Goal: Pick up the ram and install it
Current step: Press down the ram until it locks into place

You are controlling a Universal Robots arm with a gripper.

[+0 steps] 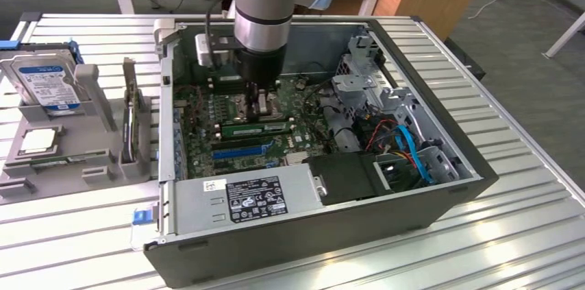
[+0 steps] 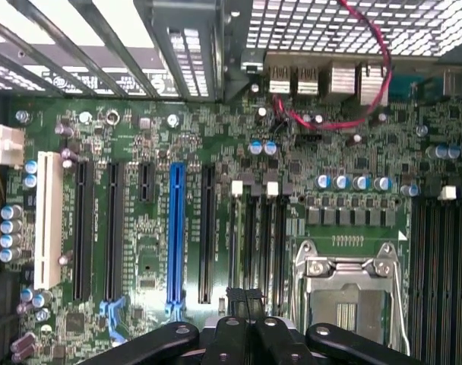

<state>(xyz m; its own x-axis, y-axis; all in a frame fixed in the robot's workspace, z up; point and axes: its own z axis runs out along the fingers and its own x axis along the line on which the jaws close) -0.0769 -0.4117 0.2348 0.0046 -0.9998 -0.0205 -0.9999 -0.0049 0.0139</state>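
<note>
The end effector (image 1: pixel 259 101) hangs closed and empty inside the case (image 1: pixel 439 132). A ram (image 1: pixel 256 127) sits on the motherboard (image 2: pixel 216 175) just beside it.

Open computer case on a slatted metal table

The computer case (image 1: pixel 302 235) lies open on the table (image 1: pixel 512 166), showing its green motherboard (image 2: pixel 216 152) with a blue slot (image 2: pixel 175 236) and an empty processor socket (image 2: pixel 352 293). A power supply (image 1: pixel 246 197) sits inside. A hard drive (image 1: pixel 46 81) stands in a grey holder (image 1: pixel 55 160) at the exterior view's left.
</note>
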